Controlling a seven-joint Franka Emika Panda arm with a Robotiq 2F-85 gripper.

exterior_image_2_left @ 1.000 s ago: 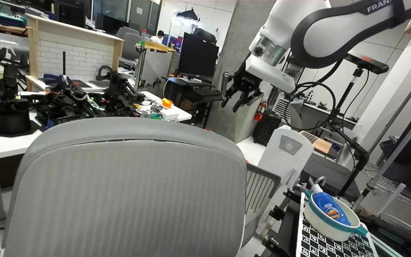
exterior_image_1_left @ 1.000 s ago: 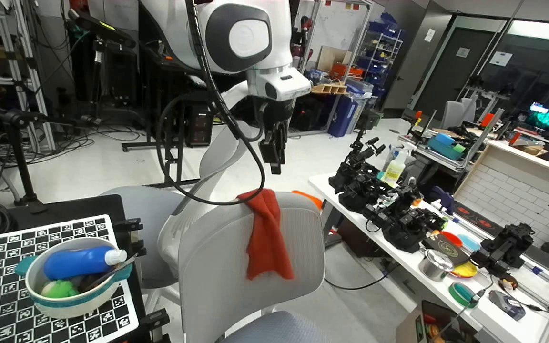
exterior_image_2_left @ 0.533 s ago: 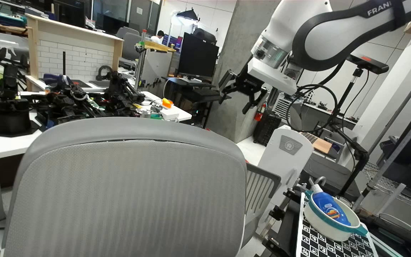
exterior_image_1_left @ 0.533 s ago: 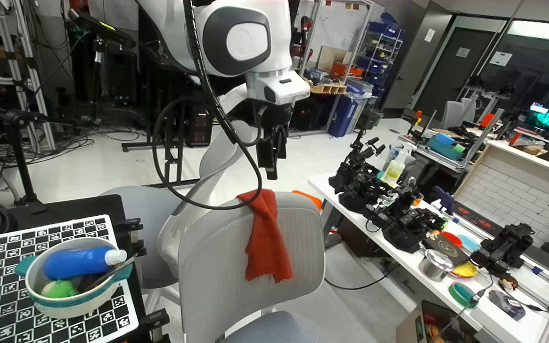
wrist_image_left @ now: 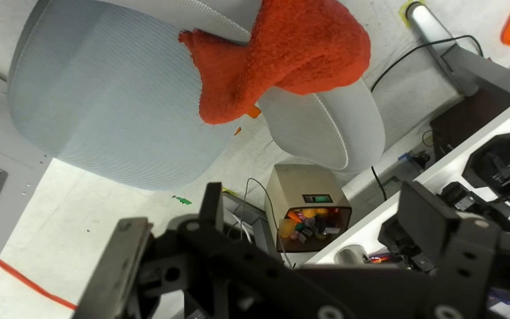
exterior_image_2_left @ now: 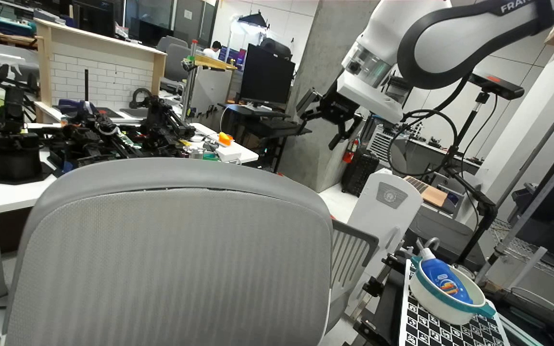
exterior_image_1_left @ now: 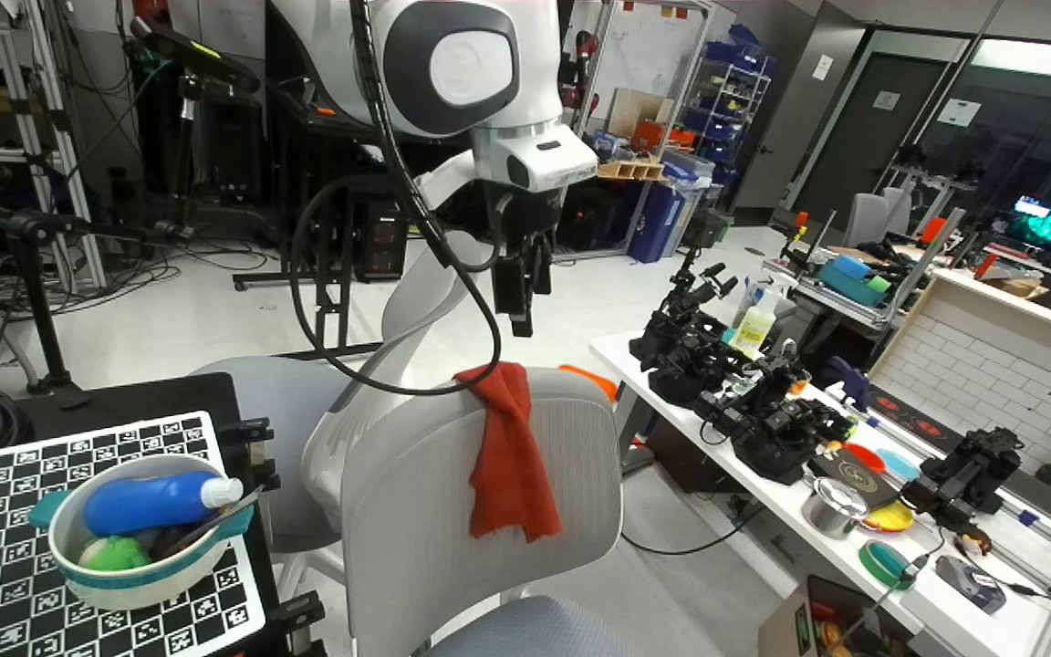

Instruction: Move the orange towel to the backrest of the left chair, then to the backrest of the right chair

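Observation:
In an exterior view the orange towel [exterior_image_1_left: 515, 456] hangs over the top edge of a grey chair backrest [exterior_image_1_left: 416, 511]. Another grey chair [exterior_image_1_left: 430, 306] stands behind it, to its left there. A grey backrest [exterior_image_2_left: 176, 250] fills an exterior view, where most of the towel is hidden. From above, the wrist view shows the towel [wrist_image_left: 299, 48] folded over the backrest, ahead of the jaws. My gripper [exterior_image_2_left: 317, 138] hovers a little above the towel, apart from it. Its fingers [wrist_image_left: 213, 204] are spread wide with nothing between them.
A white table [exterior_image_1_left: 635, 365] carrying black robot arms [exterior_image_1_left: 744, 392] lies beside the chairs. A cable loop [exterior_image_1_left: 416, 393] dangles from the arm near the backrest. A bowl [exterior_image_1_left: 138, 589] with a blue bottle [exterior_image_1_left: 147, 502] sits on a patterned board. A toy box [wrist_image_left: 303, 181] stands on the floor.
The jaws have spread from partly open to wide. My gripper dipped slightly, then rose a little. The towel stays draped in place.

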